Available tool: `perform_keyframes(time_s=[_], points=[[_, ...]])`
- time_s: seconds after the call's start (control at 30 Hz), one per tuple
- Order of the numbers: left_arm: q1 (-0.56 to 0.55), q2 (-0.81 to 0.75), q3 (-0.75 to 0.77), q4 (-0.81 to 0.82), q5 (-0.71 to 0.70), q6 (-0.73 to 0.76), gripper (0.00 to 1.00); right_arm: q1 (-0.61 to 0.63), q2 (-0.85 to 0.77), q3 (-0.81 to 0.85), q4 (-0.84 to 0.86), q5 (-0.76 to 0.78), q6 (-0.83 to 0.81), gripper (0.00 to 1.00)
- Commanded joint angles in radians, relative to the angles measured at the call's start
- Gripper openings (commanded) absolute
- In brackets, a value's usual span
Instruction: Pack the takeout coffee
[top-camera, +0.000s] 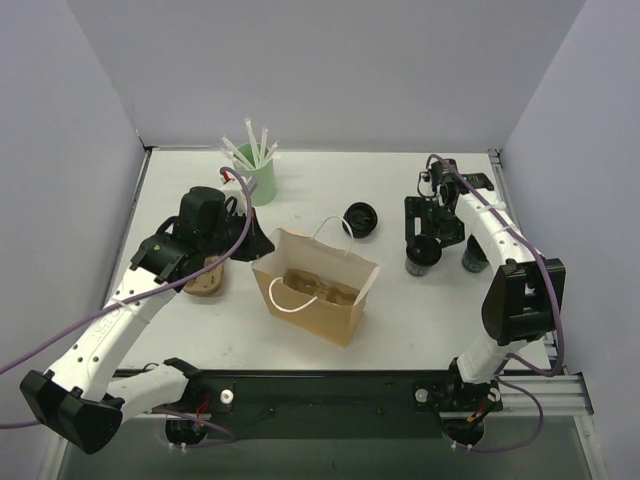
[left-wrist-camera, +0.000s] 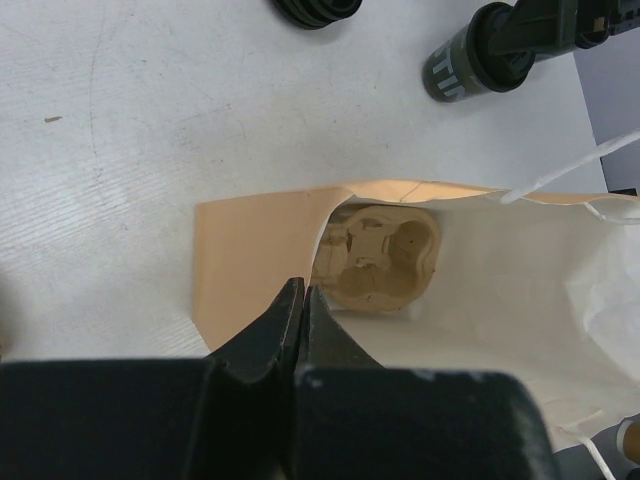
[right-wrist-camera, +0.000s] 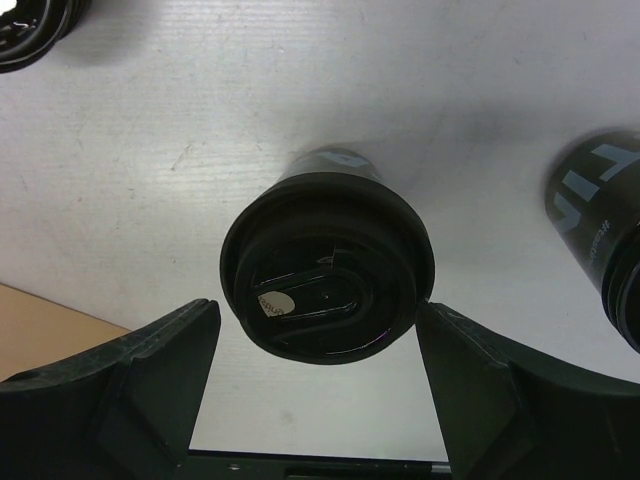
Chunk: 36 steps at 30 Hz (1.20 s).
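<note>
Black lidded disposable cup (right-wrist-camera: 328, 265) upright on white table (right-wrist-camera: 150, 150), well right of the open brown paper bag (top-camera: 315, 290). Right end effector (right-wrist-camera: 318, 320) open, fingers straddling the cup at lid level. Second black cup (right-wrist-camera: 600, 230) near it. Left end effector (left-wrist-camera: 300, 300) closed, pinching the bag rim. Brown pulp carrier (left-wrist-camera: 380, 260) inside the bag.

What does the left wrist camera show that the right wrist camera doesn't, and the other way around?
Left wrist only: the carrier inside the paper bag, and the left gripper shut on the bag's rim. Right wrist only: a second black cup, and the right gripper open around the lidded coffee cup. Both: that coffee cup, the loose black lid, the table, a bit of the bag.
</note>
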Motion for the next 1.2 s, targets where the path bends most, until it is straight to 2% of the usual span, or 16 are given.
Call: perform_keyframes(time_s=[0.0,0.5,0.73,0.9,1.07,1.17], points=[[-0.004,0.002,0.016,0.015,-0.015,-0.027,0.00,0.004,-0.001,-0.025,0.001,0.035,-0.052,0.82],[-0.004,0.005,0.029,-0.025,-0.037,-0.022,0.00,0.024,0.028,-0.048,0.029,0.051,-0.098,0.77],[-0.002,0.014,0.059,-0.053,-0.057,-0.024,0.00,0.024,0.037,-0.059,0.036,0.081,-0.095,0.70],[0.004,0.025,0.091,-0.085,-0.072,-0.007,0.28,0.024,0.028,-0.061,0.038,0.091,-0.086,0.65],[0.005,0.029,0.126,-0.102,-0.071,0.100,0.40,0.027,-0.021,-0.042,0.009,0.080,-0.054,0.61],[0.008,0.032,0.137,-0.111,-0.136,0.124,0.45,0.039,-0.081,-0.013,-0.029,0.075,-0.031,0.59]])
